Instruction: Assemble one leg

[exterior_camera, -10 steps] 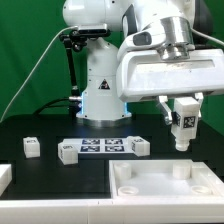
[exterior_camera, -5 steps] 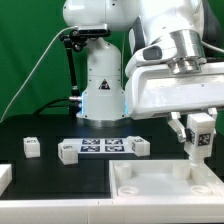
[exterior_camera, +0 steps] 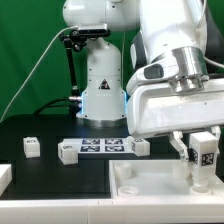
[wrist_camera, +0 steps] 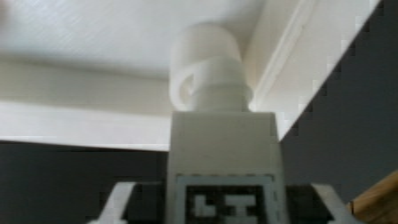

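One marking is a black-and-white square tag (exterior_camera: 207, 156) on a face of the leg (exterior_camera: 205, 176) — a small white square post with a rounded peg at its end. My gripper (exterior_camera: 204, 150) is clamped on it, holding it upright over the near corner of the white panel (exterior_camera: 140, 186) at the exterior view's right; I cannot tell whether it touches. Farther back lie the marker board (exterior_camera: 100, 147) and a spare post (exterior_camera: 31, 147) — well apart from me.

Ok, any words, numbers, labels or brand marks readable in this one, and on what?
No readable words, numbers or brand marks in either view.
The leg in the gripper: black-and-white marker tag, a pattern, no text.
The marker board: tags only, no text.
The loose leg at the exterior view's left: a tag, too small to make out.
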`<state>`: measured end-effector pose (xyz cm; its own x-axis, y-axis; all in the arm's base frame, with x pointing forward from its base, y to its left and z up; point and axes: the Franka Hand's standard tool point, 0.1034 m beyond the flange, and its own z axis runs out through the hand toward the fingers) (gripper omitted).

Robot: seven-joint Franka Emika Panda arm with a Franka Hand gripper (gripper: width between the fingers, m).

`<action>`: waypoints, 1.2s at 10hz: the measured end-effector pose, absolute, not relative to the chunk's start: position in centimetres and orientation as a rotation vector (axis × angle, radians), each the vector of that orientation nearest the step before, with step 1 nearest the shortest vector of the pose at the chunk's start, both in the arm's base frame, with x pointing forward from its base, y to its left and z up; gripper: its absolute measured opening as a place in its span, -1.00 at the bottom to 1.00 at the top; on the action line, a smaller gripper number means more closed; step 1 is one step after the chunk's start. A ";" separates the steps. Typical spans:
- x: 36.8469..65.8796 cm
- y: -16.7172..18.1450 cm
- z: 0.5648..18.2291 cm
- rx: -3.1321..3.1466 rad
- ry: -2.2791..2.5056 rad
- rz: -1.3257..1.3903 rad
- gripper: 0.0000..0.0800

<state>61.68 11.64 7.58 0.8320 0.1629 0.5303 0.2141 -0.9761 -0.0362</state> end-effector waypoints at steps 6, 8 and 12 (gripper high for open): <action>61.5 11.5 5.7 -2.905 -0.285 -0.885 -0.29; 61.6 11.6 5.8 -2.907 -0.286 -0.872 -0.29; 61.4 11.6 5.6 -2.910 -0.287 -0.860 0.58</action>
<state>61.43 11.56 5.56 0.8233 0.1529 0.5466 0.2055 -0.9780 -0.0360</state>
